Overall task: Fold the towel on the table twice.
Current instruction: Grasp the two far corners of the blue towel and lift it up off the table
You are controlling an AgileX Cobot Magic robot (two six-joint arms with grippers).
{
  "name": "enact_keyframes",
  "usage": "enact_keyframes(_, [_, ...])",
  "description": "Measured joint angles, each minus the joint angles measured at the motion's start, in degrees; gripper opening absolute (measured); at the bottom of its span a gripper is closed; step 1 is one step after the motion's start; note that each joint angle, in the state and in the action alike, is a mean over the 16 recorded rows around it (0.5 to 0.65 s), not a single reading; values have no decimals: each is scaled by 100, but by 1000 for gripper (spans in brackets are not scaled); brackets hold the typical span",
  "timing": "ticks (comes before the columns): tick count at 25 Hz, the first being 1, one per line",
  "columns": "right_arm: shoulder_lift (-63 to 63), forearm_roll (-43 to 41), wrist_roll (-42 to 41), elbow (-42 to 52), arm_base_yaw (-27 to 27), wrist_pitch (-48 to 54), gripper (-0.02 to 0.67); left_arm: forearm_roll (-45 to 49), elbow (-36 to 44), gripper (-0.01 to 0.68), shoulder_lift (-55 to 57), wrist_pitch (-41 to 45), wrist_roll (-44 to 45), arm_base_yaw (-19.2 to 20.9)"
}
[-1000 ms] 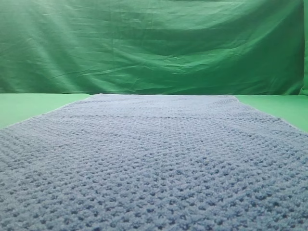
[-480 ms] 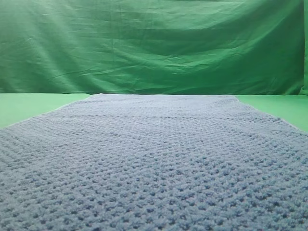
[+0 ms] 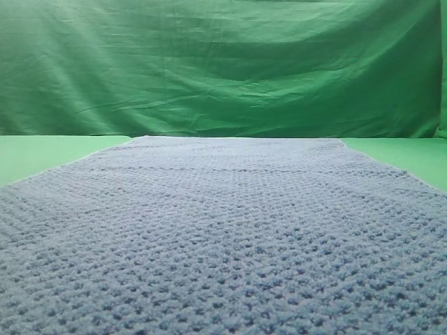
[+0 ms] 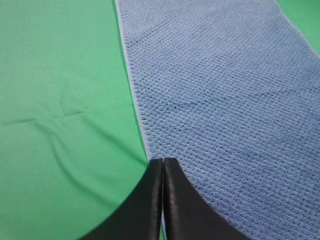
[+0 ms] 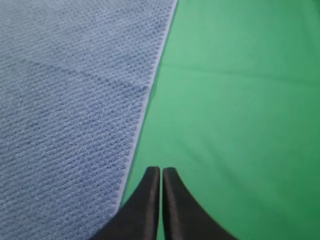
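The blue-grey waffle-weave towel (image 3: 223,230) lies flat and spread out on the green table (image 3: 42,150), filling most of the high view. No gripper shows in the high view. In the left wrist view my left gripper (image 4: 163,161) is shut and empty, hovering over the towel's (image 4: 225,90) left edge. In the right wrist view my right gripper (image 5: 161,171) is shut and empty, just off the towel's (image 5: 70,90) right edge, above the bare table (image 5: 240,110).
A wrinkled green backdrop curtain (image 3: 223,66) hangs behind the table. Bare green table shows left of the towel in the left wrist view (image 4: 60,110) and at the back right in the high view (image 3: 412,153).
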Motion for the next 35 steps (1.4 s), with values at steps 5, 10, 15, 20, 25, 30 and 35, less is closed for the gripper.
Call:
enact_keyframes(5, [723,-37,266,-276,165,169,0,58,-779,0,1342,268,0,0])
enact_keyframes(10, [1590,-41,502,-484,374,37,0,61,-1455,0,2688,367,17,0])
enact_keyframes(15, [2574,-4,647,-791,569,-195,0,61,-2102,0,3888,443,74,-4])
enact_keyframes(20, [3601,52,709,-1258,638,-328,0,66,-2697,0,4862,525,156,-21])
enact_keyframes(25, [4452,104,714,-1755,640,-358,14,68,-3166,9,5534,585,240,-46])
enact_keyframes(30, [4972,126,712,-2071,642,-402,114,71,-3435,119,5915,581,279,-72])
enact_keyframes(35, [5184,127,709,-2200,642,-461,298,67,-3546,318,6085,560,280,-86])
